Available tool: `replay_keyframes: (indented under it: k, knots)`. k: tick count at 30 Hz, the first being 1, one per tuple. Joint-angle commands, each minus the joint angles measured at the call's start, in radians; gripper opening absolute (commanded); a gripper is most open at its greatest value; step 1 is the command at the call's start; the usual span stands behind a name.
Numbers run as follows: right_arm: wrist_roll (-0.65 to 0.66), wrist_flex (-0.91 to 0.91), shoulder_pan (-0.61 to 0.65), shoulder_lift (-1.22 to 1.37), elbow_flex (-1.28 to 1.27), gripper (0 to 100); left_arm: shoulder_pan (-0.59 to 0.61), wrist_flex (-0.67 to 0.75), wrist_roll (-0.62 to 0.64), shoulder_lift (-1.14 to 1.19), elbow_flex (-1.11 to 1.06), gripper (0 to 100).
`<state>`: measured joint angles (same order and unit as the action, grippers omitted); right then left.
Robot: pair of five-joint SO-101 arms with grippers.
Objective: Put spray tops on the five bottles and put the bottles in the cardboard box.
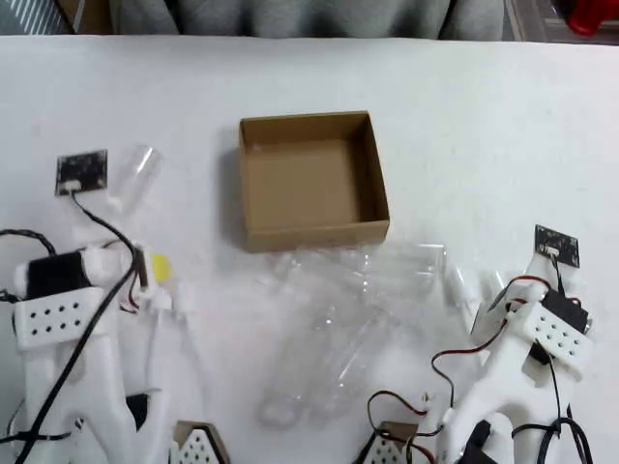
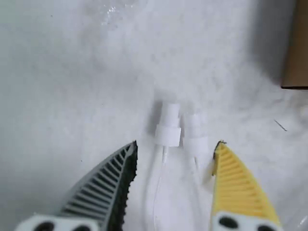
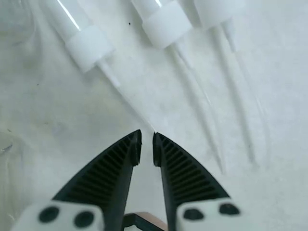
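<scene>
No readable text, labels or numbers anywhere: cardboard box (image 1: pixel 311 179), bottles (image 1: pixel 338 329), spray tops (image 3: pixel 163 24) all unmarked.

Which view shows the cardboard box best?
The high view: the whole cardboard box, open and empty, seen from above. The left wrist view catches one brown edge; the right wrist view looks at spray tops.

The cardboard box (image 1: pixel 314 235) is sitting mid-tabletop (image 1: pixel 464 116), opening upward. A cluster of bottles (image 1: pixel 338 329) is lying on the tabletop just in front of the box, toward the arms. A lone bottle (image 1: pixel 143 166) is lying well to the box's left, behind the left arm. Left of the cluster, a pair of spray tops (image 2: pixel 168 127) is lying side by side between the left claw's (image 2: pixel 175 144) fingers. Right of the cluster, three spray tops (image 3: pixel 163 21) are lying in a row just ahead of the right claw (image 3: pixel 147 137).
</scene>
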<state>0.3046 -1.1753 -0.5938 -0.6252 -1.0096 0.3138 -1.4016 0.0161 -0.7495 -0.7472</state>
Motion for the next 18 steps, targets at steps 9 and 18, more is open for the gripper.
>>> replay_keyframes:
  k: [9,18]
  knots:
    - [0.0,0.013,-0.01,-0.024,0.006,1.6,-0.544,-0.184,-0.06,-0.022,0.155,24]
    - [0.0,0.013,-0.01,-0.024,0.006,1.6,-0.917,0.044,-0.054,-0.021,-0.061,25]
